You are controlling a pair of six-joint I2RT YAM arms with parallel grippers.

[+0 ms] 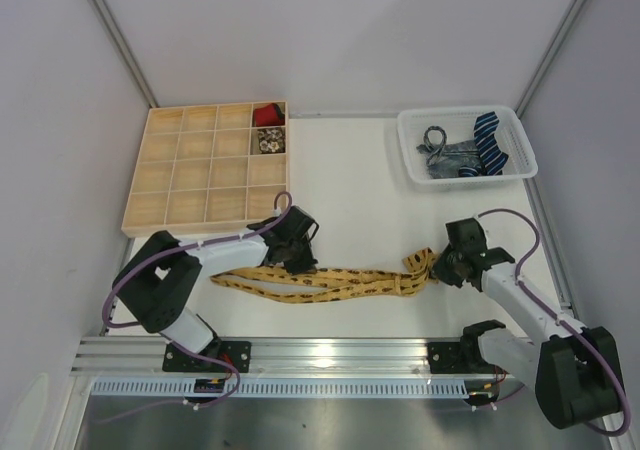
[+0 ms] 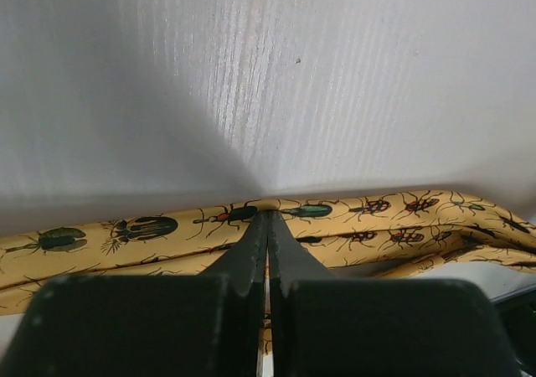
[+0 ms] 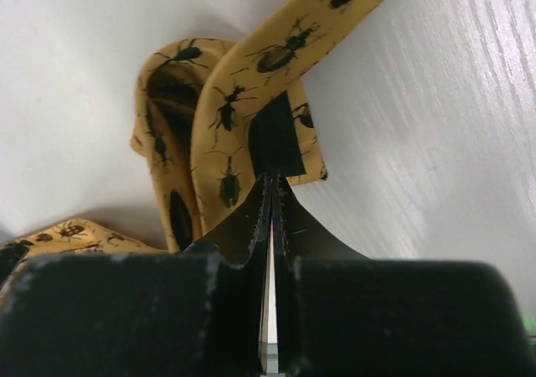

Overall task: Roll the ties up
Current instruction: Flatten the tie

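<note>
A mustard-yellow tie (image 1: 340, 284) with dark beetle spots lies folded lengthwise across the near table. My left gripper (image 1: 296, 257) is shut on its upper edge near the left part; in the left wrist view the shut tips (image 2: 268, 215) pinch the yellow fabric (image 2: 368, 218). My right gripper (image 1: 441, 267) is shut on the tie's curled right end; in the right wrist view the tips (image 3: 274, 181) close on the fabric (image 3: 222, 117) beside a black label. A navy striped tie (image 1: 489, 140) and a grey tie (image 1: 445, 156) lie in the basket.
A wooden compartment tray (image 1: 190, 175) stands at the back left, holding a red roll (image 1: 266, 115) and a pale patterned roll (image 1: 269, 142). A white basket (image 1: 412, 140) stands at the back right. A metal rail (image 1: 330, 350) runs along the near edge.
</note>
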